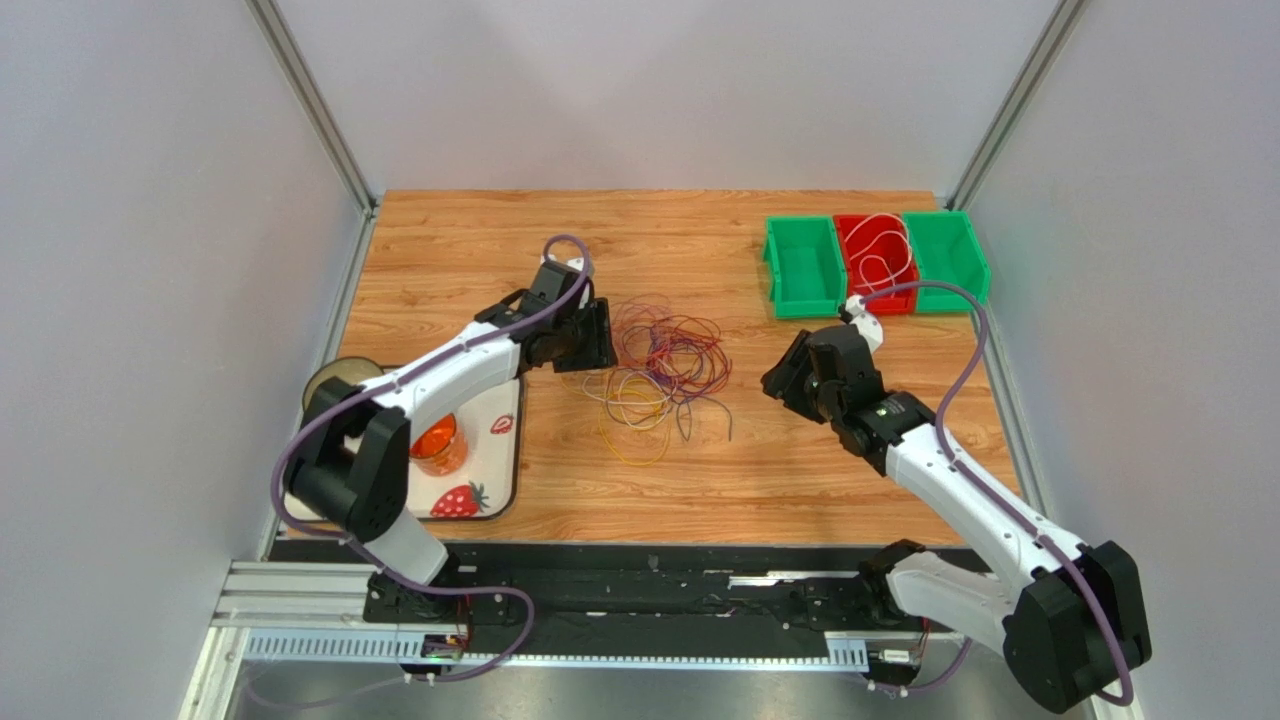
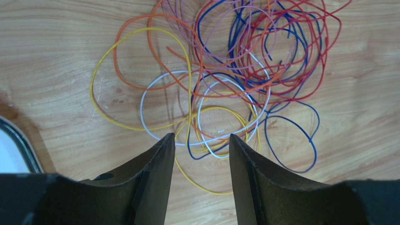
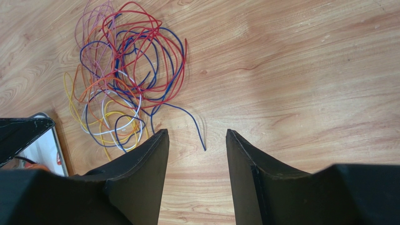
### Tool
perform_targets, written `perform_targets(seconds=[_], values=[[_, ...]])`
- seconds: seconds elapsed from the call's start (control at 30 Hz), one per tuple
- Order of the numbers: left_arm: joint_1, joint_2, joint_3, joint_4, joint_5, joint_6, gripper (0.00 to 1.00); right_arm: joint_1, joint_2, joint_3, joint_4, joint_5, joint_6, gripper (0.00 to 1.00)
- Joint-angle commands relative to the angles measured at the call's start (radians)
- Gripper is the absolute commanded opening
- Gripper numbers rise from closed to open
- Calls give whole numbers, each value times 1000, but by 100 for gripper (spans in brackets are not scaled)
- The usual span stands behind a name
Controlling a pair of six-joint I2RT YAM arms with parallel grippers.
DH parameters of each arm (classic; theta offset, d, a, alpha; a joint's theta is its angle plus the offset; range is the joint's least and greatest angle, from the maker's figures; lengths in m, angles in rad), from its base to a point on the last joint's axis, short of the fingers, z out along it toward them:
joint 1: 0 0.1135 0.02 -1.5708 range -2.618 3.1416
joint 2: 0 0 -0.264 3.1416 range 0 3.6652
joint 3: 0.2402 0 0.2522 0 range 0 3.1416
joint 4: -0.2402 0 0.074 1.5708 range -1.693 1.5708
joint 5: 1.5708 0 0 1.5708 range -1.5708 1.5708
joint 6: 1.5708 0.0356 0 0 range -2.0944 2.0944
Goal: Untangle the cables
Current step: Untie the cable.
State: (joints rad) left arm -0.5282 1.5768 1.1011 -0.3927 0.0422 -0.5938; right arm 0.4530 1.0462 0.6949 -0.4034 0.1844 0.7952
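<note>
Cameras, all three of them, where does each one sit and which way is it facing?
Top external: above and behind the arms, looking down at the wooden table; shows both arms whole, left claw and right claw.
Left wrist: on the left arm's wrist, looking down between its own fingers at the cable tangle.
Right wrist: on the right wrist, looking over its fingers at bare wood, tangle upper left.
Shared: all three show the tangle; both wrist views catch the tray corner.
</note>
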Motion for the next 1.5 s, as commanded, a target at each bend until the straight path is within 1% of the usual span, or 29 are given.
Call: perform_targets(seconds=[0.0,0.27,0.57,0.6,0.67,0.7,0.73,0.77,0.8,0.83,0.93,1.0,1.13,1.2,1.23,1.27,1.33,1.37,1.43,1.47], values=[[-4,86,83,20,-27,-15,54,1,28,-26,92,58,-4,51],[-4,158,109,24,-41,-28,53,0,70,-70,162,47,1,50],[-4,200,102,49,-41,-23,42,1,120,-69,195,38,-25,49],[-4,201,102,51,-41,-21,39,0,120,-69,195,38,-28,49],[-3,209,106,52,-41,-20,35,1,118,-77,207,35,-33,49],[-4,210,109,49,-41,-18,27,1,120,-78,209,33,-33,49],[-4,212,111,46,-41,-18,23,1,115,-81,213,35,-33,49],[-4,210,111,48,-41,-18,17,1,112,-89,222,32,-33,49],[-4,206,111,49,-41,-17,6,1,110,-92,227,32,-33,49],[-4,201,109,51,-41,-15,1,3,106,-95,232,30,-36,49],[-4,164,128,20,-33,15,0,0,103,-103,245,23,-39,49],[-4,118,167,-11,-34,38,0,1,104,-104,252,17,-44,49],[-6,20,282,-147,-41,77,0,1,106,-104,252,18,-44,49],[-6,-24,377,-193,-25,89,0,1,104,-106,252,18,-44,49],[-6,-32,416,-246,-13,91,0,1,101,-107,253,23,-40,49],[-6,-49,492,-270,-2,91,0,1,98,-109,252,24,-39,49],[-9,-67,566,-316,28,92,0,0,95,-110,252,26,-37,49],[-10,-90,632,-321,36,97,0,1,95,-112,252,26,-39,49],[-13,-115,690,-311,97,109,0,1,89,-117,255,26,-39,49],[-15,-136,745,-301,128,124,0,1,86,-118,256,26,-39,49]])
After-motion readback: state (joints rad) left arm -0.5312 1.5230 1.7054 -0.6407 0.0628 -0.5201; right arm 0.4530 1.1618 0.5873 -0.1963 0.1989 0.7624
